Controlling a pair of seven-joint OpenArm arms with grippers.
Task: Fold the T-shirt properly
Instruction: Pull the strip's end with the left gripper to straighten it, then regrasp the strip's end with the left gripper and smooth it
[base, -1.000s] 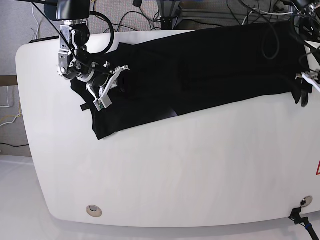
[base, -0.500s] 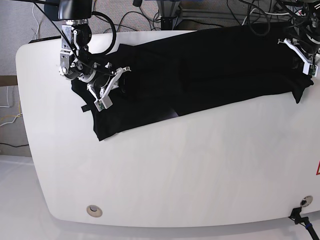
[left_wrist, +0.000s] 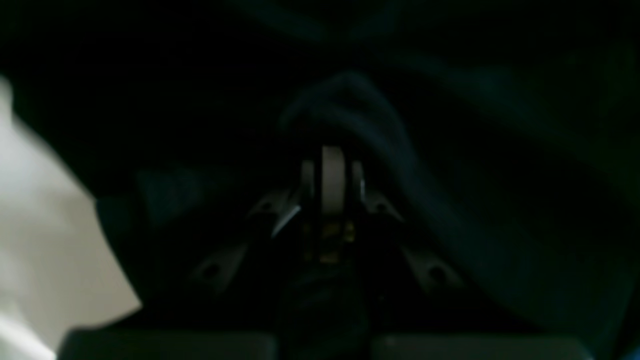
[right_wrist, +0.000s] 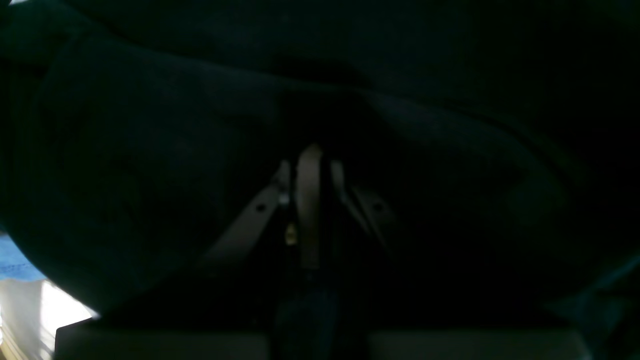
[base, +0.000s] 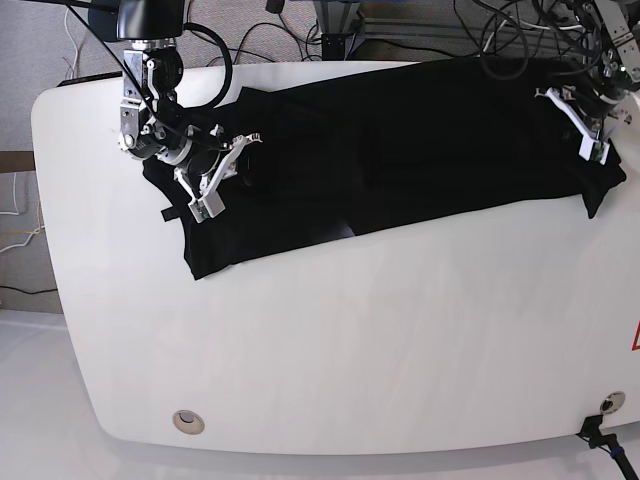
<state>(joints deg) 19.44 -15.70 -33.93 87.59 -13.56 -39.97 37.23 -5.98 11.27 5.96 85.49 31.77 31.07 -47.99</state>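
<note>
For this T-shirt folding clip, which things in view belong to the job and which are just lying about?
Part of the job:
- T-shirt, black, spread along the far side of the white table
- left gripper, jaws shut on the T-shirt
- right gripper, jaws shut on the T-shirt

Just lying about:
- cables behind the table

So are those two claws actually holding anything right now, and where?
Both pinch the black T-shirt. The right gripper has cloth at its sleeve end; the left gripper grips near the opposite end. Both are shut on folds of fabric.
</note>
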